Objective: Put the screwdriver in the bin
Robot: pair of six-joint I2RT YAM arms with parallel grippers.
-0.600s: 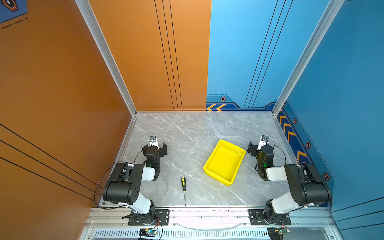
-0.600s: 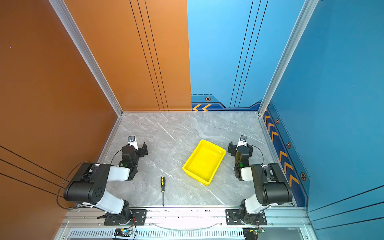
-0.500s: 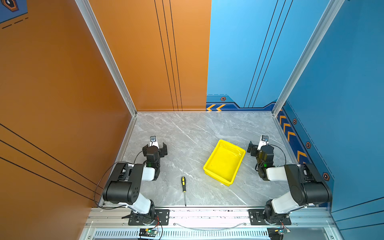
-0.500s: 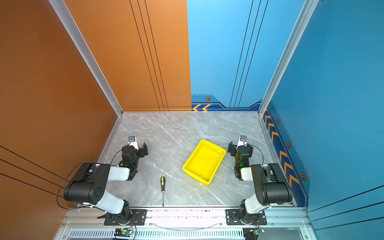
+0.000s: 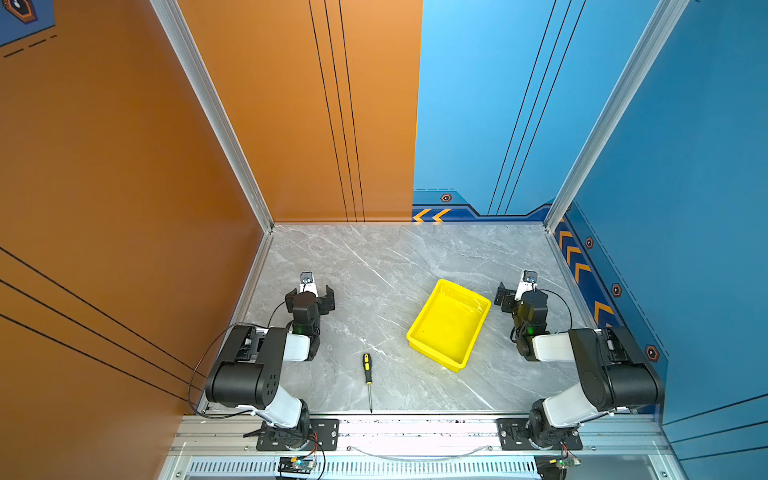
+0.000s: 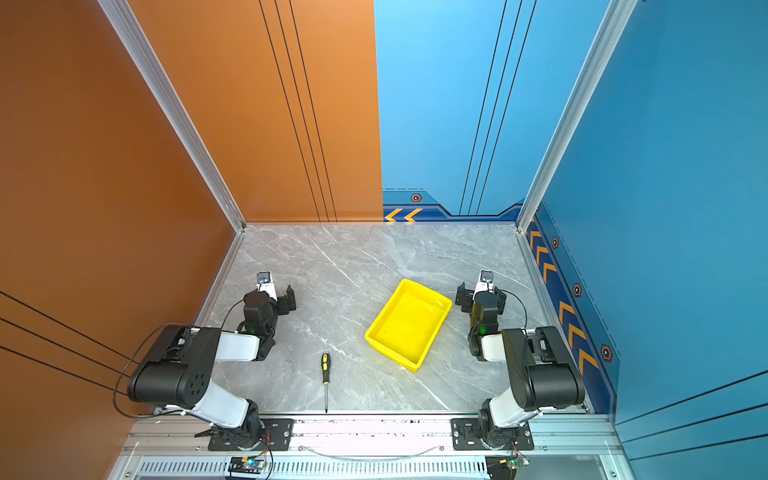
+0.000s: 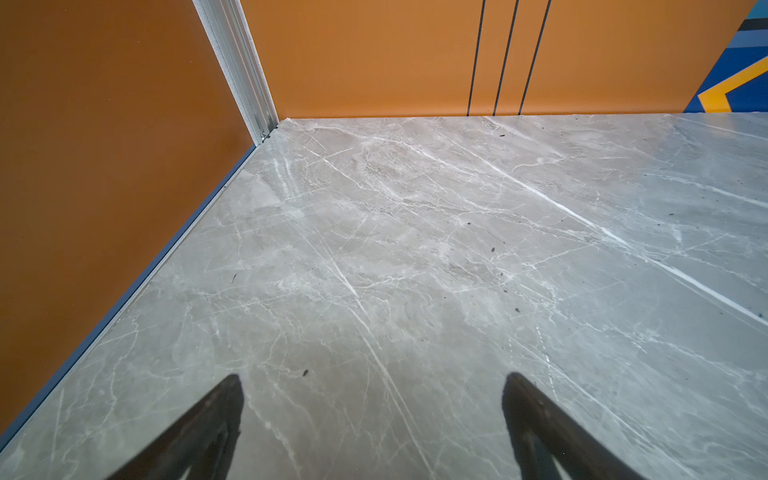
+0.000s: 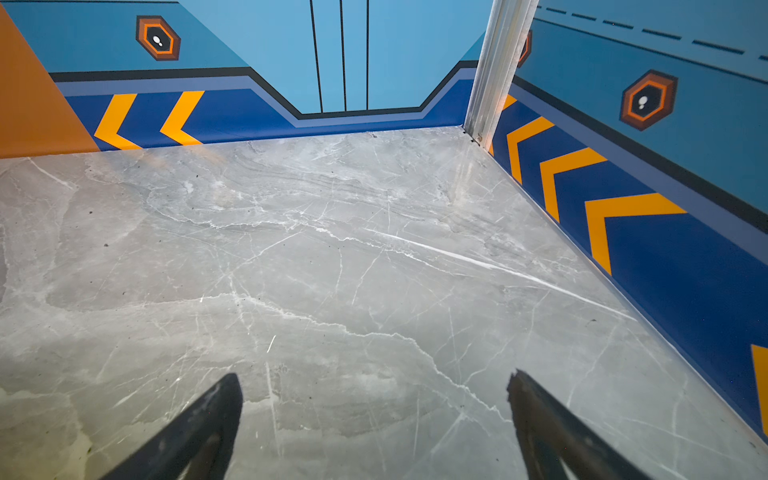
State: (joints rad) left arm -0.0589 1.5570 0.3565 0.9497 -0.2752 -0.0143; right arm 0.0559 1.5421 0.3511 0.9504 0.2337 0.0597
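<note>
The screwdriver [image 5: 367,371] [image 6: 325,371] has a yellow-and-black handle and lies flat on the marble floor near the front edge, its thin shaft pointing at the front rail. The empty yellow bin [image 5: 449,326] [image 6: 409,324] sits right of it, turned at an angle. My left gripper [image 5: 311,293] [image 6: 272,295] rests low at the left, behind the screwdriver, open and empty. My right gripper [image 5: 521,293] [image 6: 481,294] sits just right of the bin, also open and empty. In each wrist view the left gripper [image 7: 372,379] and right gripper [image 8: 374,377] show only bare floor between spread fingertips.
Orange walls [image 5: 124,166] close the left side and part of the back, and blue walls [image 5: 685,208] close the right. An aluminium rail [image 5: 415,428] runs along the front edge. Grey marble floor [image 5: 395,257] stretches behind both grippers.
</note>
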